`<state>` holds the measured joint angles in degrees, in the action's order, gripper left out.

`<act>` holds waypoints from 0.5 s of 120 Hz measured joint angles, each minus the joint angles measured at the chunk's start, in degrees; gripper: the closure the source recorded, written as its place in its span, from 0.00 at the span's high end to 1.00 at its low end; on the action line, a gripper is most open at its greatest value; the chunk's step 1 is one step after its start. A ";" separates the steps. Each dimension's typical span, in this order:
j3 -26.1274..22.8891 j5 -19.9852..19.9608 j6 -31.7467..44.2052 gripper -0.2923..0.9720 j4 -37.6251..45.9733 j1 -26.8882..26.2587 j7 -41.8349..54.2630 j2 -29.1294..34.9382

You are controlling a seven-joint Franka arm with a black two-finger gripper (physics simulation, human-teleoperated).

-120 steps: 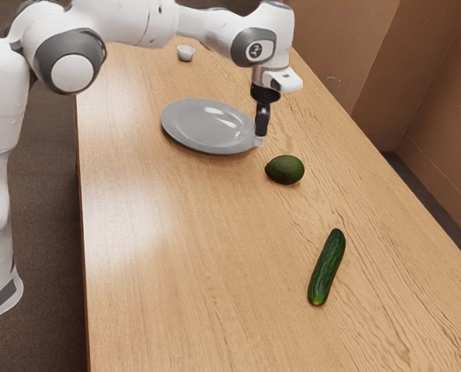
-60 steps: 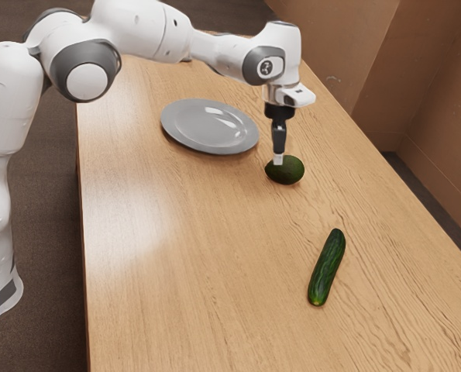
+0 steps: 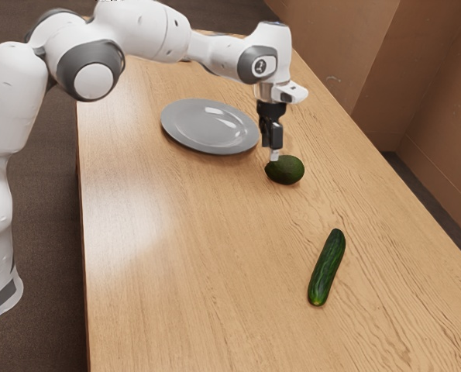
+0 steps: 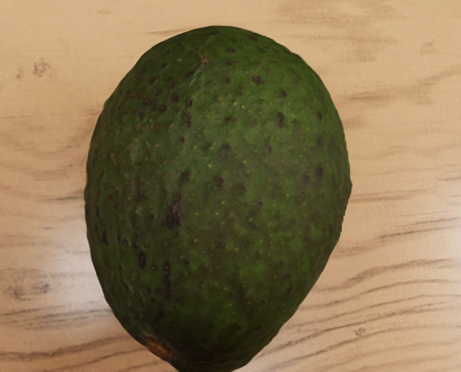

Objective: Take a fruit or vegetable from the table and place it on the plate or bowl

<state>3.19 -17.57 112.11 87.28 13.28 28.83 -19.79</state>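
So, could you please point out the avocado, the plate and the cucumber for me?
avocado (image 3: 285, 170), exterior view, middle of its dark green skin.
plate (image 3: 207, 128), exterior view, bare middle of its grey surface.
cucumber (image 3: 327, 266), exterior view, halfway along its length.

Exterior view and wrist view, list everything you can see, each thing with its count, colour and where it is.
Table: one, light wood, runs the length of the exterior view.
Plate: one, grey, on the table's far half, nothing on it.
Avocado: one, dark green, on the table just to the exterior view's right of the plate, apart from it.
Cucumber: one, dark green, lying on the table nearer the camera than the avocado.
Wall panels: brown, at the exterior view's right.
Floor: dark brown, beside the table.
Arm: one, white and grey, reaching in from the exterior view's left.
Hand: one, black, low over the avocado.
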 joint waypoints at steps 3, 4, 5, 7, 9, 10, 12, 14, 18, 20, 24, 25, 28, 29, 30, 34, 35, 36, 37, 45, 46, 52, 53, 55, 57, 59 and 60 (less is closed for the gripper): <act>-0.07 -0.02 0.02 0.77 -0.21 0.11 -0.25 -0.36; -0.10 -0.04 0.04 0.77 -0.28 0.14 -0.34 -0.50; -0.20 -0.06 0.05 0.77 -0.35 0.19 -0.41 -0.64; -0.41 -0.08 0.08 0.77 -0.51 0.24 -0.57 -0.92; -0.61 -0.11 0.10 0.77 -0.72 0.28 -0.72 -1.23; -0.69 -0.12 0.11 0.77 -0.83 0.30 -0.79 -1.37; -0.84 -0.14 0.13 0.77 -1.03 0.36 -0.93 -1.68; -0.97 -0.15 0.16 0.77 -1.20 0.40 -1.06 -1.96; -1.42 -0.18 0.22 0.77 -1.69 0.49 -1.33 -2.50; -1.63 -0.19 0.25 0.77 -1.99 0.49 -1.45 -2.83; -1.90 -0.21 0.48 0.77 -2.44 0.49 -1.69 -3.44; -1.95 -0.22 0.55 0.77 -2.51 0.49 -1.74 -3.55; -2.05 -0.23 0.78 0.77 -2.68 0.51 -1.90 -3.78; -2.07 -0.23 0.86 0.77 -2.73 0.53 -1.95 -3.83; -2.09 -0.23 0.95 0.77 -2.78 0.54 -2.00 -3.88; -2.19 -0.24 1.30 0.77 -2.91 0.57 -2.19 -4.02; -2.21 -0.25 1.39 0.77 -2.93 0.58 -2.24 -4.05; -2.22 -0.25 1.48 0.77 -2.95 0.58 -2.28 -4.09; -2.23 -0.25 1.59 0.77 -2.96 0.59 -2.32 -4.14; -2.31 -0.28 2.41 0.77 -3.31 0.61 -2.66 -4.49; -2.38 -0.30 2.51 0.77 -3.47 0.63 -2.70 -4.57; -2.93 -0.38 3.17 0.77 -4.57 0.62 -2.92 -5.13; -2.99 -0.39 3.29 0.77 -4.81 0.61 -2.96 -5.29; -3.10 -0.41 3.51 0.77 -5.21 0.60 -3.03 -5.57; -3.24 -0.42 3.71 0.77 -5.53 0.60 -3.10 -5.83; -3.39 -0.44 3.90 0.77 -5.79 0.60 -3.16 -6.04; -3.45 -0.44 3.99 0.77 -5.89 0.60 -3.20 -6.13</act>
<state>-0.26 -18.01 116.10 81.39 13.87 25.63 -25.93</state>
